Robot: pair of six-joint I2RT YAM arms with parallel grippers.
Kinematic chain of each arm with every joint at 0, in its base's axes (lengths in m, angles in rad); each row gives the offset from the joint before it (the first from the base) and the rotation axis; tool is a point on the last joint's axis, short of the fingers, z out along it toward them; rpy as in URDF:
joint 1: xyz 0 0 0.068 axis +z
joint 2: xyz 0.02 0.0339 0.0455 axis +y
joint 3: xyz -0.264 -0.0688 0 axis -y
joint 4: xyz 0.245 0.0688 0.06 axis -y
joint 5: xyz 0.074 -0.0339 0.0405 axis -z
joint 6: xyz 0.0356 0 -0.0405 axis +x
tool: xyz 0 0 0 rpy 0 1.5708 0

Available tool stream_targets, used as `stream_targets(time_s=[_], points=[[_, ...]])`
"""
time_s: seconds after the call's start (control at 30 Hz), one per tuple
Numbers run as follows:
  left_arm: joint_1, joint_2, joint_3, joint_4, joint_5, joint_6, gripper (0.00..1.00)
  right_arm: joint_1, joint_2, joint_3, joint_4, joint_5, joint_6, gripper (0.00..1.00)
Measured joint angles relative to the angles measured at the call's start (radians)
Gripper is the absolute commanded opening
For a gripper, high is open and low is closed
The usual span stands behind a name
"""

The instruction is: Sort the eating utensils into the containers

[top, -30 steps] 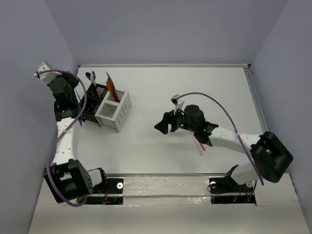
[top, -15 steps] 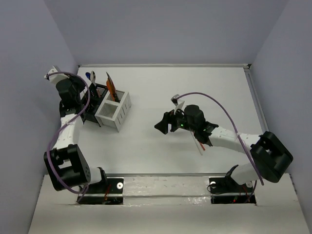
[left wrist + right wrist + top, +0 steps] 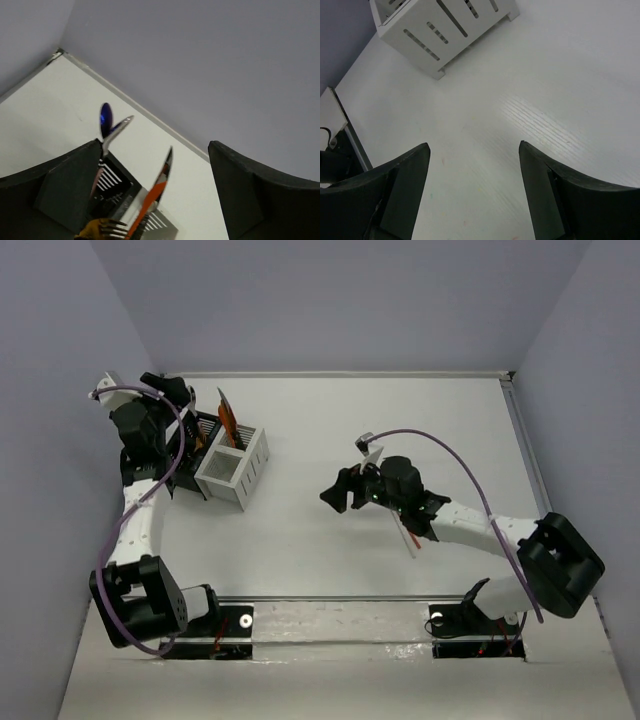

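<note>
Both jaws gaped wide and empty, the left above utensils (image 3: pixel 226 415) standing in the caddies (image 3: pixel 232 472), the right over open desk (image 3: pixel 545 75), where its arm might sweep off the sticks (image 3: pixel 412 546) lying beneath it.

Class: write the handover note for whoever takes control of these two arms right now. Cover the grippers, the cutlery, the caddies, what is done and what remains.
Left gripper: open, empty, up by the black caddy.
Right gripper: open, empty, low over the table, facing the white caddy.
Done: blue spoon, orange-handled piece and gold fork stand in the caddies.
Left to do: one white stick lies on the table, partly under the right forearm. An orange-red stick lies loose beside it.
</note>
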Motion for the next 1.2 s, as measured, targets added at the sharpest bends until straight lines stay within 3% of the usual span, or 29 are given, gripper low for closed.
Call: stream_targets(time_s=[0.2, 0.37, 0.4, 0.57, 0.77, 0.93, 1.2], points=[[-0.177, -0.143, 0.071, -0.06, 0.039, -0.001, 0.94, 0.0, -0.026, -0.008, -0.007, 0.067, -0.01, 0.7], [-0.336, -0.332, 0.072, -0.111, 0.103, 0.025, 0.94, -0.001, -0.07, -0.008, -0.03, 0.146, -0.017, 0.58], [-0.355, -0.369, 0.064, -0.116, 0.117, 0.031, 0.95, -0.003, -0.077, -0.008, -0.039, 0.159, -0.016, 0.51], [-0.437, -0.53, -0.066, -0.187, 0.258, 0.066, 0.95, -0.03, -0.141, -0.007, -0.193, 0.28, 0.003, 0.43], [-0.493, -0.64, -0.246, -0.354, 0.402, 0.158, 0.95, -0.171, -0.211, -0.002, -0.505, 0.342, 0.064, 0.42], [-0.523, -0.687, -0.309, -0.472, 0.457, 0.219, 0.94, -0.297, -0.213, 0.03, -0.743, 0.319, 0.103, 0.42], [-0.728, -0.809, -0.308, -0.539, 0.389, 0.287, 0.94, -0.31, -0.008, 0.216, -1.05, 0.349, 0.117, 0.52]])
